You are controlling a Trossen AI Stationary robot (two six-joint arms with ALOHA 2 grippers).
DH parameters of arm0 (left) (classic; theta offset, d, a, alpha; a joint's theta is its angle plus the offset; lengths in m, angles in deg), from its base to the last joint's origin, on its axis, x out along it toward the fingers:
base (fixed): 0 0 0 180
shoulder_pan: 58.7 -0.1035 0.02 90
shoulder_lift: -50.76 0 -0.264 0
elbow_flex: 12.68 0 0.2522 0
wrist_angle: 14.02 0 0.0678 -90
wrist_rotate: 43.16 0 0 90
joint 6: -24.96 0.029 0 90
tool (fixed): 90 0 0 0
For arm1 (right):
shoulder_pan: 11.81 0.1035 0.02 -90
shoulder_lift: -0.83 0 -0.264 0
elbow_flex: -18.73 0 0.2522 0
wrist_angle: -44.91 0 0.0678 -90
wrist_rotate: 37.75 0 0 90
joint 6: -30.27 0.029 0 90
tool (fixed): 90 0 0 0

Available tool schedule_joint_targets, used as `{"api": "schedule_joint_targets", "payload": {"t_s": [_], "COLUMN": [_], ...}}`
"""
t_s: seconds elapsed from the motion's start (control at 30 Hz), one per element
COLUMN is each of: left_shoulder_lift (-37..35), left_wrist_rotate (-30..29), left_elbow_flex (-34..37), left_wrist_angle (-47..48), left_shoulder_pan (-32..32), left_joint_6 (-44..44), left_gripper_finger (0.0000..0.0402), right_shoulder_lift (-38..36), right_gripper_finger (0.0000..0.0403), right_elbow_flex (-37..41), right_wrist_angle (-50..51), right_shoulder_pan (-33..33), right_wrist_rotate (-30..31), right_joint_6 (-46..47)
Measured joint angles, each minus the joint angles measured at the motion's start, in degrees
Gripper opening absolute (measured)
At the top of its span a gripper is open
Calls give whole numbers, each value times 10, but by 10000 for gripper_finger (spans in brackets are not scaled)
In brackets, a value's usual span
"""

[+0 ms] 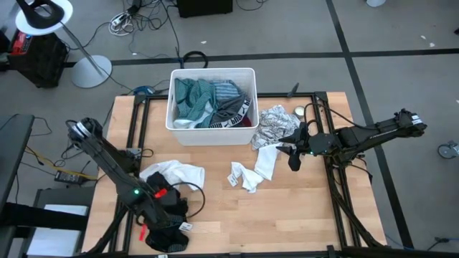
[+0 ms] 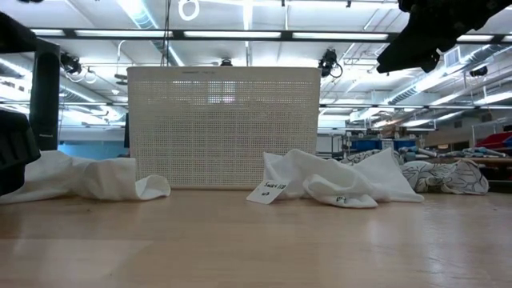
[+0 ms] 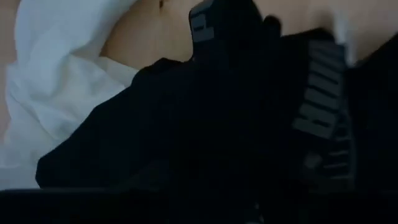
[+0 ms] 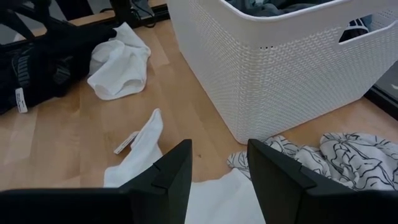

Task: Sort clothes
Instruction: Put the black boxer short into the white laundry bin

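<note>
High view: you see the white tub (image 1: pixel 212 107) full of teal and grey clothes (image 1: pixel 208 102), and the left gripper (image 1: pixel 163 226) down on a black garment (image 1: pixel 171 233) at the table's (image 1: pixel 287 215) near edge; whether it grips, you cannot tell. Low view: white garments (image 2: pixel 336 184) lie before the tub. Right wrist view: your right gripper (image 4: pixel 217 177) hovers open and empty over a white garment (image 4: pixel 140 152), beside the patterned one (image 4: pixel 345 152).

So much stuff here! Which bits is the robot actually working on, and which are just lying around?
Part of the job:
- clothes in the tub
- patterned garment
- white garment
- second white garment
- black garment
- white tub

Just lying about:
- lamp
- cables
- black case
</note>
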Motion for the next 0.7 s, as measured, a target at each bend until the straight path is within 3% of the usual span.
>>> {"api": "schedule_joint_targets", "payload": {"t_s": [0.13, 0.37, 0.5, 0.7], "left_shoulder_lift": [28, 22, 18, 18], "left_wrist_rotate": [26, 38, 22, -61], "left_elbow_flex": [0, -24, -77, -208], "left_wrist_angle": [1, 8, 63, 203], "left_shoulder_pan": [-2, -2, -2, -2], "left_joint_6": [-15, -57, -68, -86], "left_gripper_finger": [147, 14, 8, 3], "right_shoulder_lift": [0, 0, 0, 0], "right_gripper_finger": [155, 155, 155, 155], "right_elbow_flex": [0, 0, 0, 0], "right_wrist_angle": [0, 0, 0, 0], "right_shoulder_pan": [0, 0, 0, 0], "right_wrist_rotate": [0, 0, 0, 0], "right_joint_6": [0, 0, 6, 8]}}
